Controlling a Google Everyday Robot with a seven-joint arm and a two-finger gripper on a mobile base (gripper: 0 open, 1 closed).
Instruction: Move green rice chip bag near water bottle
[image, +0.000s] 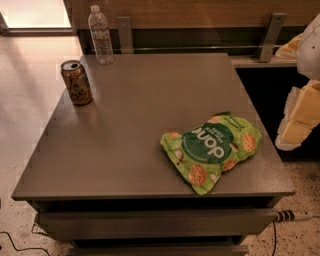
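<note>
The green rice chip bag (212, 149) lies flat on the grey table (140, 115), near its front right corner. The water bottle (101, 35) stands upright at the table's back left corner. My gripper (297, 119) hangs at the right edge of the view, off the table's right side, to the right of the bag and apart from it. It holds nothing that I can see.
A brown-gold drink can (76, 82) stands upright near the table's left edge, in front of the bottle. A wooden wall with metal brackets (270, 35) runs behind the table. A cable (295, 216) lies on the floor at the front right.
</note>
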